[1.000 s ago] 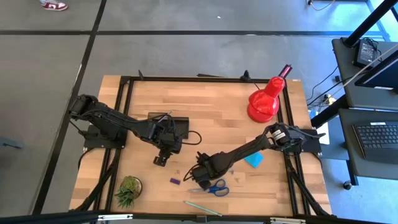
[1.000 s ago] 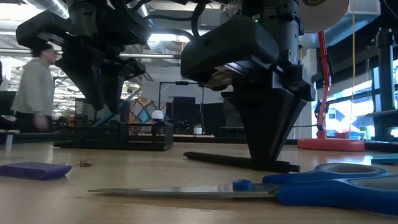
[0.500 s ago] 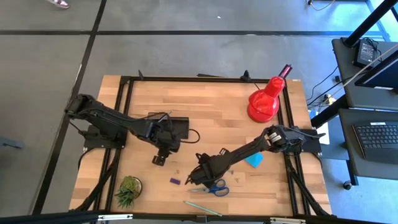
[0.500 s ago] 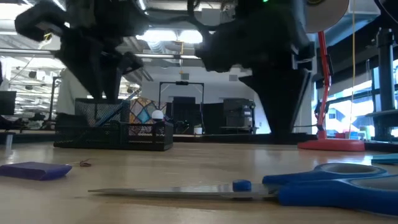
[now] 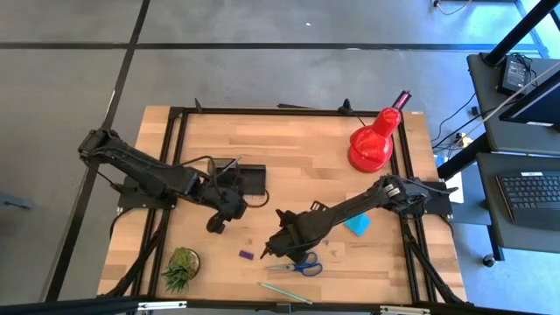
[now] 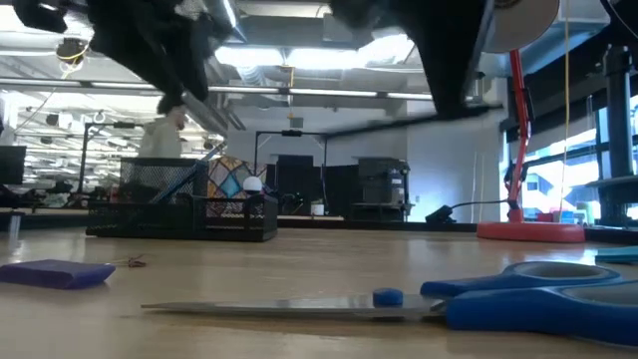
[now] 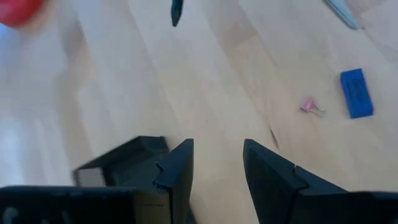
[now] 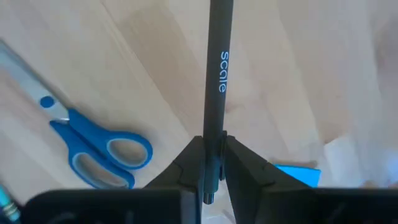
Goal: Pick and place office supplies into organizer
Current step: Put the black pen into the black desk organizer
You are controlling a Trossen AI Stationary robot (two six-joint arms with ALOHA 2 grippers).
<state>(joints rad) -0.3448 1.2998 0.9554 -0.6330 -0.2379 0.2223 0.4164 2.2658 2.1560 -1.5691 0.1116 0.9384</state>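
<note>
Black pen (image 8: pixel 214 74) with pale lettering, blue-handled scissors (image 5: pixel 297 264), purple block (image 5: pixel 247 255), cyan pad (image 5: pixel 357 225), red lamp (image 5: pixel 373 142), green plant (image 5: pixel 180 267), black organizer (image 5: pixel 246 178), pale wood table (image 5: pixel 297 149)

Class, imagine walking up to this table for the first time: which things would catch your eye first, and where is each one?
The red desk lamp stands out at the table's far right corner. Near the middle, the right gripper is shut on a dark pen lifted off the wood, with the blue-handled scissors lying just beside it toward the front edge. The left gripper hovers open near the black organizer.
</note>
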